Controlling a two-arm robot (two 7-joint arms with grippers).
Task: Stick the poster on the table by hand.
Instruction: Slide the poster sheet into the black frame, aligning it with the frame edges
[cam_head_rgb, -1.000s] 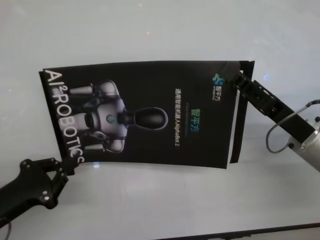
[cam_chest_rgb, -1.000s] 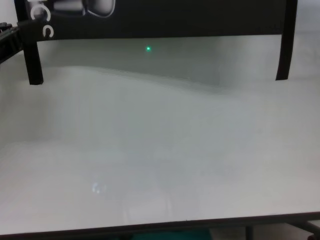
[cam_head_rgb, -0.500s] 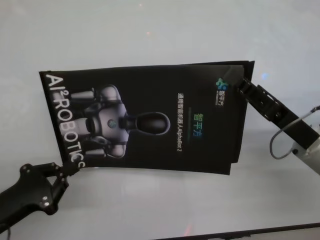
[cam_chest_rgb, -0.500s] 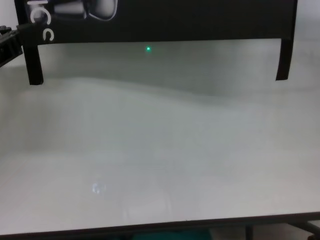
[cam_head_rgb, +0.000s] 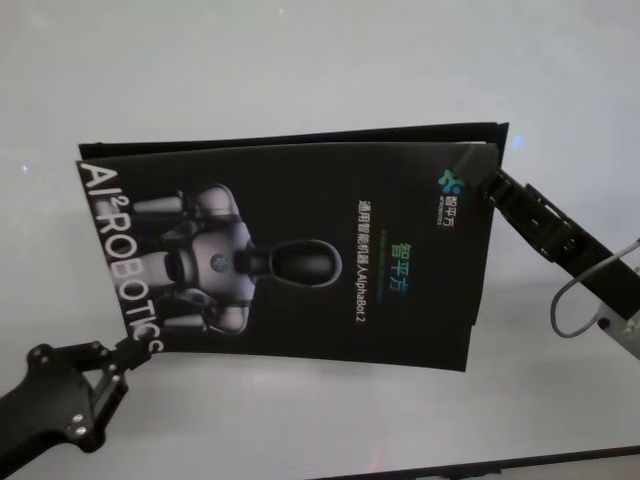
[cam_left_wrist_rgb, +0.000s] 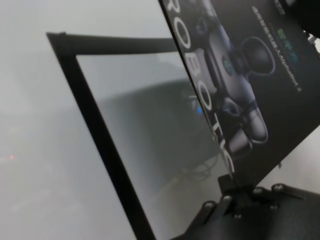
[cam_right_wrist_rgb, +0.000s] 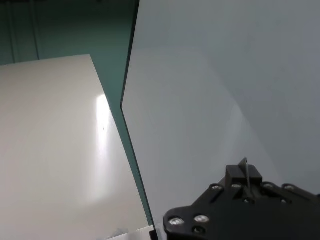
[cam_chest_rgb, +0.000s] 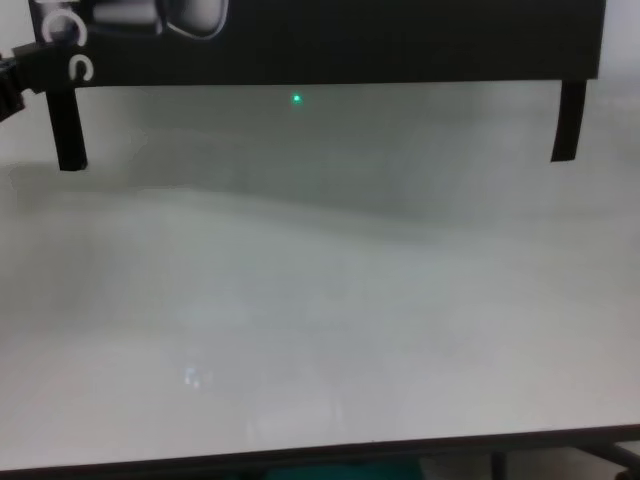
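Above table (cam_head_rgb: 320, 60), black poster (cam_head_rgb: 300, 250) hangs spread between both arms, clear of surface. White lettering "AI²ROBOTICS" along its left edge; small line ending "AlphaBot 2" near centre, beside grey-white robot image. Left gripper (cam_head_rgb: 125, 350) pinched shut on poster's near-left corner, by last letters; arm reaches in from lower left. Right gripper (cam_head_rgb: 487, 183) clamped on poster's far-right corner, near small logo; arm stretches in from right. Two narrow black strips (cam_chest_rgb: 67, 130) on the table show past poster's lower edge.
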